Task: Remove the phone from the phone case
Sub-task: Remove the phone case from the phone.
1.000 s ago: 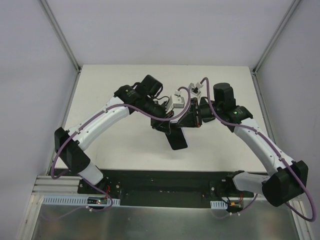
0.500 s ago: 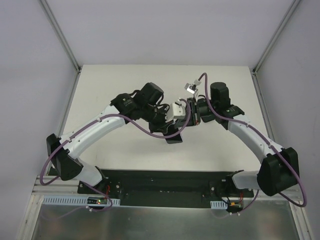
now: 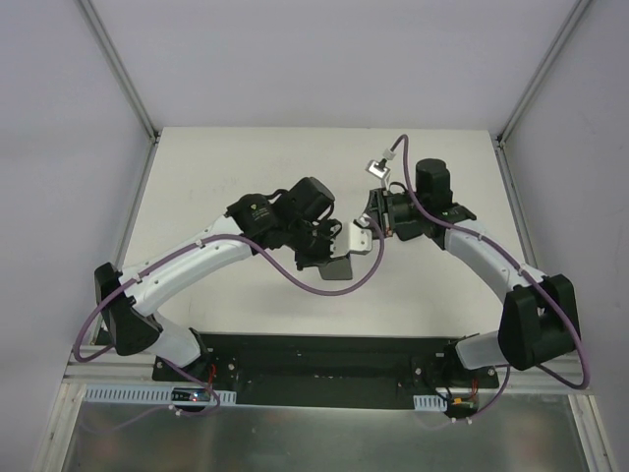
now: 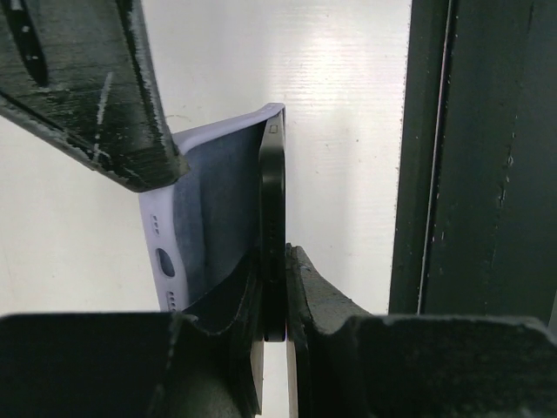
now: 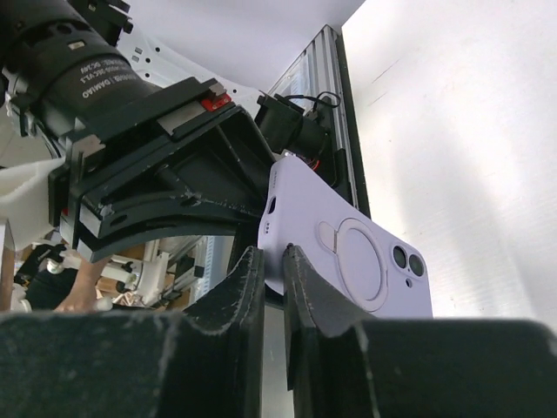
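Note:
The black phone (image 4: 272, 226) stands edge-on in the left wrist view, with my left gripper (image 4: 275, 261) shut on its lower end. The lavender phone case (image 4: 213, 218) is peeled away from it on the left, still meeting the phone along its top end. My right gripper (image 5: 274, 261) is shut on one edge of the case (image 5: 348, 252), whose back shows a ring and two camera holes. From above, the two grippers meet over the table's middle: the left (image 3: 334, 254) with the dark phone (image 3: 340, 267), the right (image 3: 373, 228) with the pale case (image 3: 361, 237).
A black strip (image 3: 324, 354) with the arm bases runs along the table's near edge. White walls with metal posts (image 3: 147, 128) close in the table on three sides. Purple cables (image 3: 295, 270) loop along both arms.
The left wrist has swung right and turned, so the phone looks shorter from above. The right gripper has pulled up and back a little, and the pale case still meets the phone along its top end.

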`<state>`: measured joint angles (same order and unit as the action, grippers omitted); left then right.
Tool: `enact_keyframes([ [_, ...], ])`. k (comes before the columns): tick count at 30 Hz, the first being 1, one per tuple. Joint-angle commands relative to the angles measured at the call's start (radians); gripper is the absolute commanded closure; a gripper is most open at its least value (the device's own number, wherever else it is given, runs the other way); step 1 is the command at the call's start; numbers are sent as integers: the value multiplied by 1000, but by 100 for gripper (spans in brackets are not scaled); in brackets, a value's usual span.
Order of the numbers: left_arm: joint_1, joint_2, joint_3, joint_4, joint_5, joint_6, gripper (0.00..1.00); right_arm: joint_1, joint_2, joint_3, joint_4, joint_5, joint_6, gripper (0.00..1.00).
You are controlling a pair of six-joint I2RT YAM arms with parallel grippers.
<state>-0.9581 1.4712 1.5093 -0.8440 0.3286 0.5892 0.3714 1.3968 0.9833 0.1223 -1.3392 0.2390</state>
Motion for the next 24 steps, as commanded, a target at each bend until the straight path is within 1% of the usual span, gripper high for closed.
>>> enact_keyframes([
  [1,-31,-37,46,34,30,38,100,-6,15,12,43,60,45,100],
  [4,-31,-37,35,34,23,43,100,-9,5,11,33,71,34,100],
  [7,-30,-40,20,34,10,52,100,-9,-21,34,-76,93,-55,100],
  [9,-30,-38,14,34,4,54,100,-8,-47,41,-117,116,-102,100],
  [11,-28,-34,11,36,6,55,100,-8,-73,52,-196,159,-162,100],
  [13,-27,-28,6,34,10,55,100,-6,-102,60,-246,187,-211,94],
  [17,-22,-17,0,36,21,49,100,-8,-159,52,-302,221,-276,72],
  [21,-2,-3,6,33,52,40,100,-5,-206,45,-326,239,-311,60],
  [22,4,0,8,34,56,37,100,-5,-220,46,-334,242,-319,55],
  [24,7,1,9,34,66,35,100,-2,-232,51,-351,250,-340,49],
])
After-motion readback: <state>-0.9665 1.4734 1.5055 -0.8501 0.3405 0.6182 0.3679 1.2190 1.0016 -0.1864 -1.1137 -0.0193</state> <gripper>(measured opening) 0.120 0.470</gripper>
